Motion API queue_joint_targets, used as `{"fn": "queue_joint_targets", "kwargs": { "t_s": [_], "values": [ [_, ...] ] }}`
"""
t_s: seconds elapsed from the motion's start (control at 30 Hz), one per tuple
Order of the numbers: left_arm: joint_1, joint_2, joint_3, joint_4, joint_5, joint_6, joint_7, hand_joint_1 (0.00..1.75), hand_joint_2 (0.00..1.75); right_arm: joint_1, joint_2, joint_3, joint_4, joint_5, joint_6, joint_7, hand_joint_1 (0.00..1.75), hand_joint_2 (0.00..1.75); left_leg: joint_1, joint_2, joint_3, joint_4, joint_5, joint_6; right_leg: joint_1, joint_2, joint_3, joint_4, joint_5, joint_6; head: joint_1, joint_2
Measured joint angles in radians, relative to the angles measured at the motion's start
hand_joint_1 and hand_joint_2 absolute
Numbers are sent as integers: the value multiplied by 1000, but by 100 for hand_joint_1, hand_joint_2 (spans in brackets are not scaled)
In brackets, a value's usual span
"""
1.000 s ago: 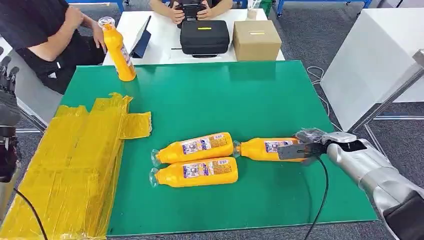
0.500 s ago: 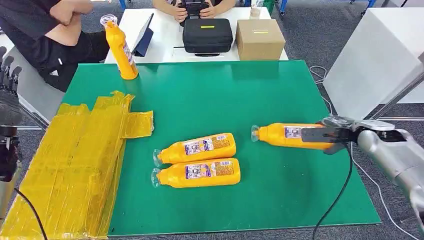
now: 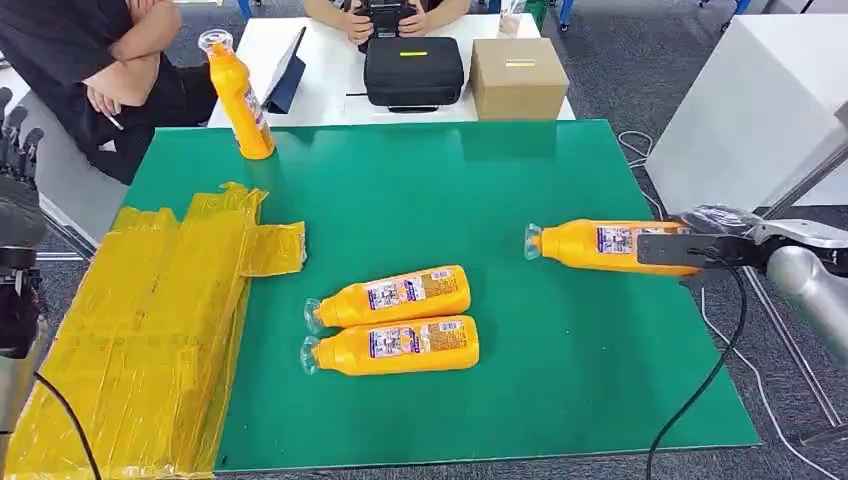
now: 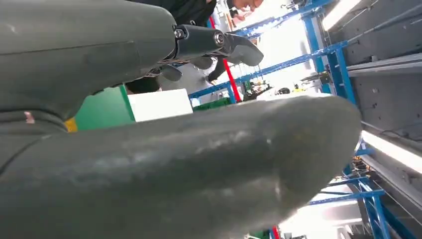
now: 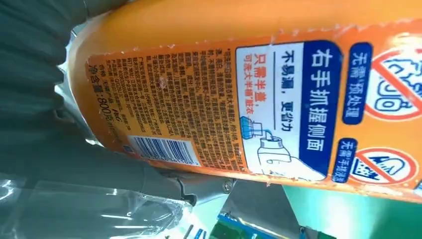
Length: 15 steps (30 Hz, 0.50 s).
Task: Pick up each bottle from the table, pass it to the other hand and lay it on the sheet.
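The right hand (image 3: 700, 250) grips a bottle (image 3: 590, 244) by its base beyond the counter (image 3: 560, 180) edge; it could sag and slip.

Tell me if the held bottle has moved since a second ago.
Yes. The held bottle in the right hand went up and rightward, away from the two lying bottles.

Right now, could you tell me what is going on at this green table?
The robot's right hand holds an orange plastic bottle sideways above the green table, near its right edge. The left hand is raised off the table's left side, holding nothing. Two more orange bottles lie side by side mid-table, and one upright orange bottle stands at the far left corner. The crinkled yellow sheet carries no bottle yet. People sit beyond the table.
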Motion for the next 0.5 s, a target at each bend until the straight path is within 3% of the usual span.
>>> {"fn": "queue_joint_targets", "kwargs": {
  "t_s": [0.5],
  "values": [
    [0,-5,2,0,0,0,0,0,0,5,-7,-7,-10,0,0,0,175,175,0,0,0,0,0,0,0,0,0,0,0,0,0,0]
  ]
}}
